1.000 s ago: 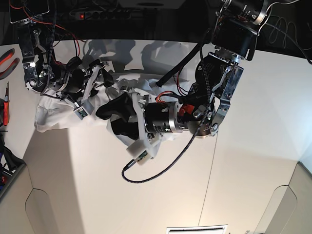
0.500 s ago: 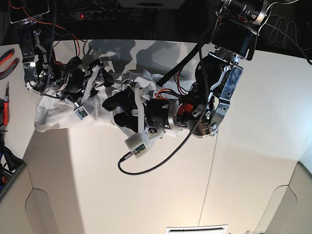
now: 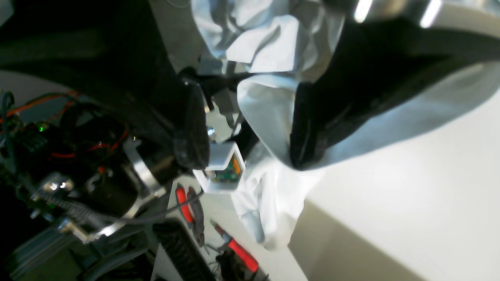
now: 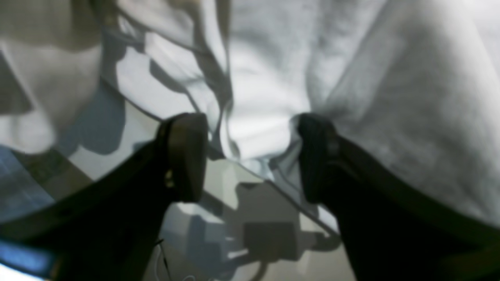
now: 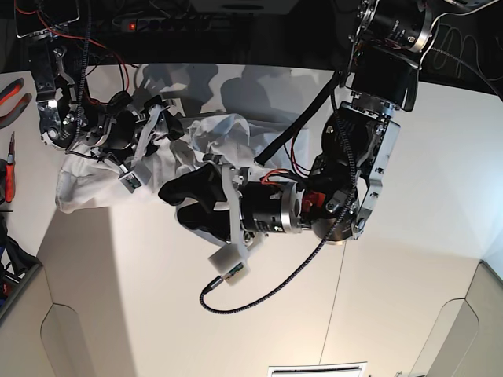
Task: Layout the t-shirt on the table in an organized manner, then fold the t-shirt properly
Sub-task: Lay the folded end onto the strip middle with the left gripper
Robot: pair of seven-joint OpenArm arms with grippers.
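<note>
**A:** Start with the left wrist view. What does the left gripper (image 3: 244, 128) have?

**B:** Its dark jaws stand wide apart, with a fold of the t-shirt (image 3: 269, 117) lying between them, but they are not pinched on it. The cloth lies limp on the tabletop. It looks light and floppy.

**A:** And the right wrist view?

**B:** The right gripper (image 4: 250, 156) is spread wide too. The shirt (image 4: 351, 78) bunches just ahead of and between the two pads (image 4: 183, 156), creased and soft, with a hem or edge running across the gap. I cannot tell whether a pad touches it. Nothing is clamped.

**A:** The base view?

**B:** The garment (image 5: 86, 184) sits crumpled on the far part of the tabletop (image 5: 409, 298), from the left to the middle. The right gripper (image 5: 157, 129) sits over its upper edge; the left gripper (image 5: 185, 200) is at its inner side.

**A:** So where should it be gripped?

**B:** I would say at a seam or hem, shoulders or bottom corners: doubled fabric holds better. It will sag and stretch, so a single thin layer may slip, and both ends need lifting together.
</note>
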